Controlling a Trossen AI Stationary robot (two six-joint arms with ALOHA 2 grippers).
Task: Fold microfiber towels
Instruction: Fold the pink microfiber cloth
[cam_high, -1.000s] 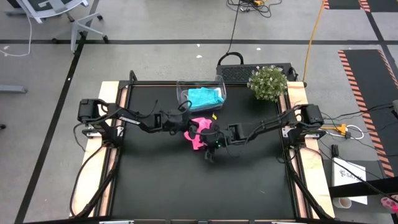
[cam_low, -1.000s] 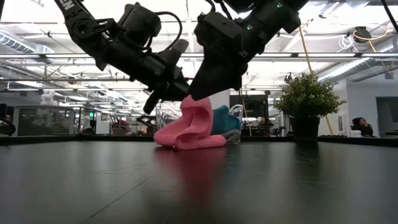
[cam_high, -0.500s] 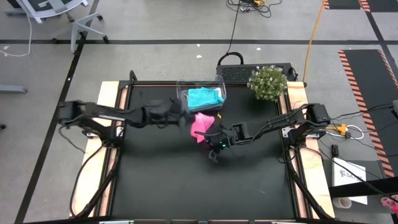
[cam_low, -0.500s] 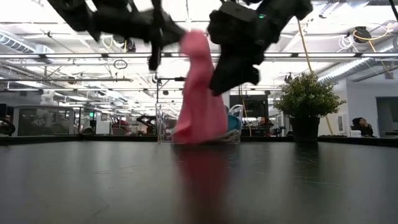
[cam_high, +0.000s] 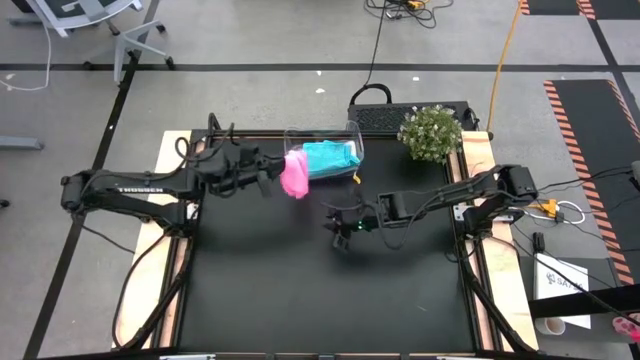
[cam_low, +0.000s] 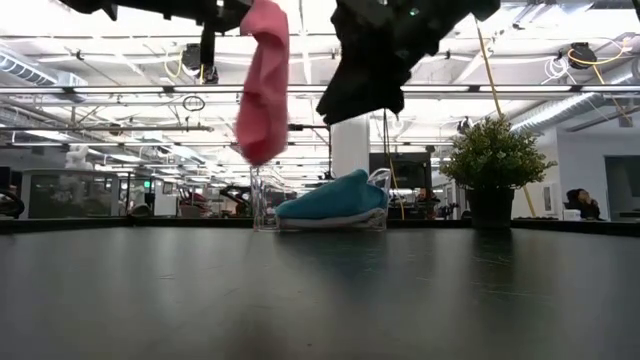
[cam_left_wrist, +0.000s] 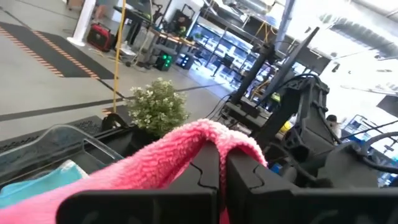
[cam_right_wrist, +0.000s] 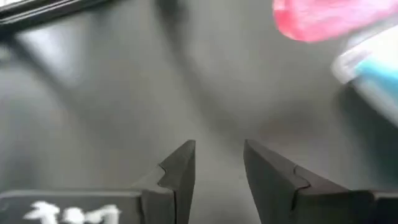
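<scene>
1. Your left gripper (cam_high: 276, 176) has its jaws clamped on the pink microfiber towel (cam_high: 295, 173), holding it up in the air just beside the near-left corner of the clear plastic tub (cam_high: 352, 131).
2. In the low view, that pink towel (cam_low: 263, 80) hangs down limp from the jaws, well clear of the black worktop (cam_low: 320, 300).
3. From the left wrist view you see the pink cloth (cam_left_wrist: 186, 152) draped over and between the closed fingers (cam_left_wrist: 245, 180).
4. The teal microfiber towel (cam_high: 329, 156) lies bunched inside the tub at the back of the worktop.
5. Your right gripper (cam_high: 338, 226) sits near the middle of the worktop, apart from the pink towel; its jaws stand apart with nothing between them, as the right wrist view shows (cam_right_wrist: 219, 171).
6. A small potted plant (cam_high: 431, 133) stands at the back right corner.
</scene>
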